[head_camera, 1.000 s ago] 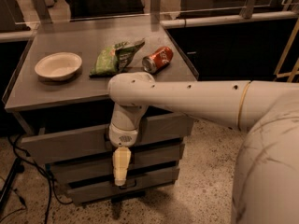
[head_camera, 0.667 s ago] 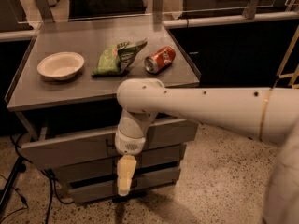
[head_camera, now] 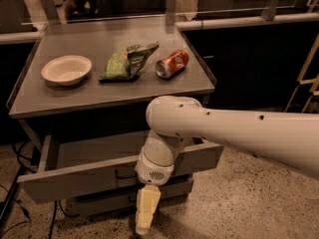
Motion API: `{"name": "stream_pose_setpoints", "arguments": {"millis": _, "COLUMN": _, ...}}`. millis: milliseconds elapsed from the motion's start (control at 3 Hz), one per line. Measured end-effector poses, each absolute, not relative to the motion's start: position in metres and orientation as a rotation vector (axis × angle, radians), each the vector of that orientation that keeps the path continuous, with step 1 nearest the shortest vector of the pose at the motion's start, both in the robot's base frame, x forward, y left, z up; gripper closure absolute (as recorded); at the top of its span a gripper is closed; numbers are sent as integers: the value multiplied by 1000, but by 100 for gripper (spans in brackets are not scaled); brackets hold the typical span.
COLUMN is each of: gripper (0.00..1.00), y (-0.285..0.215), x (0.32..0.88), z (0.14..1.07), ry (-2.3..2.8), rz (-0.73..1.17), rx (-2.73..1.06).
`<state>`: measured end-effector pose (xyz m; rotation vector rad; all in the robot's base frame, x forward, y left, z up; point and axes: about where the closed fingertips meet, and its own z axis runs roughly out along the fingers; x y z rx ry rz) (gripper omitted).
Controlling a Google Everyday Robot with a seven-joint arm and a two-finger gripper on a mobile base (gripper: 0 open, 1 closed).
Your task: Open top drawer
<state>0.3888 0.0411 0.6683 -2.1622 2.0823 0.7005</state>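
The top drawer (head_camera: 75, 179) is a wide grey metal front under the grey tabletop. It stands pulled out toward me, and its inside (head_camera: 94, 151) shows from above. Its small dark handle (head_camera: 123, 174) is at the centre, partly hidden by my white wrist. My gripper (head_camera: 146, 211) is yellowish and hangs downward from the wrist, just in front of and below the drawer front, over a lower drawer front (head_camera: 99, 203). The gripper is below the handle.
On the tabletop (head_camera: 99, 99) are a white bowl (head_camera: 66, 69), a green snack bag (head_camera: 124, 62) and a red soda can (head_camera: 172, 63) lying on its side. Cables (head_camera: 15, 183) run on the floor at the left. A dark counter (head_camera: 249, 59) stands at the right.
The top drawer has slid out toward me and its inside now shows. My arm and gripper have moved back toward me and slightly right.
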Motion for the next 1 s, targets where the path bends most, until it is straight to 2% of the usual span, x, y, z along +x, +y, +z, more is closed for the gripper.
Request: {"name": "stream_pose_setpoints", "arguments": {"millis": 1000, "gripper": 0, "y": 40, "x": 372, "z": 656, "ry": 2089, "rz": 751, "rx": -2201}}
